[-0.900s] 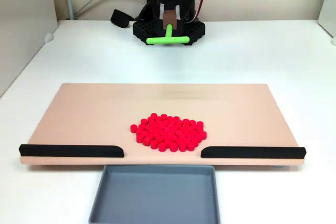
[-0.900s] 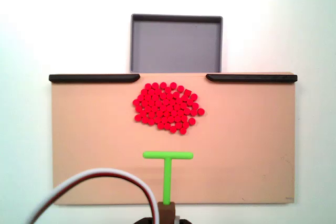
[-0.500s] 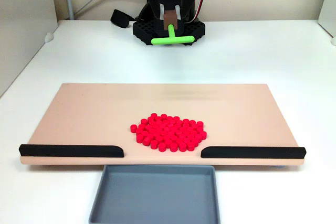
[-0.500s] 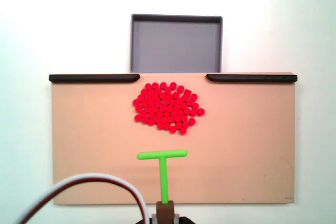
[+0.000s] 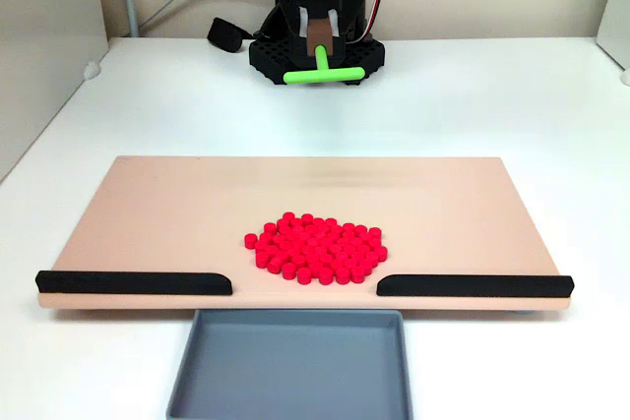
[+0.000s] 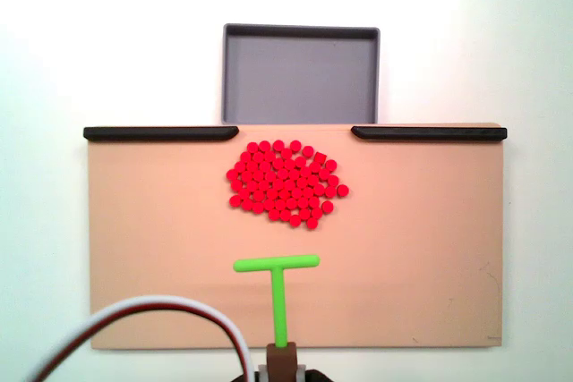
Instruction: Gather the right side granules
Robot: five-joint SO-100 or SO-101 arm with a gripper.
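The granules (image 5: 317, 248) (image 6: 286, 182) are many small bright red cylinders packed in one cluster on the tan board (image 5: 167, 213) (image 6: 152, 248), close to the gap between its two black rails. My gripper (image 5: 318, 46) (image 6: 283, 362) is shut on the stem of a green T-shaped stick (image 5: 323, 72) (image 6: 277, 279). In a fixed view from above, the stick's crossbar hovers over the board, well short of the cluster on the side away from the rails. In a fixed view from the front, the gripper hangs by the arm's black base, far behind the board.
A grey tray (image 5: 290, 366) (image 6: 300, 73) sits just past the gap between the black rails (image 5: 133, 283) (image 6: 428, 133). A white and red cable (image 6: 143, 319) loops over the board's corner. The arm's black base (image 5: 295, 51) stands behind the board on the white table.
The gripper and green stick shifted slightly left in the view from above, right in the front view, and the crossbar tilted a little. The granules have not moved.
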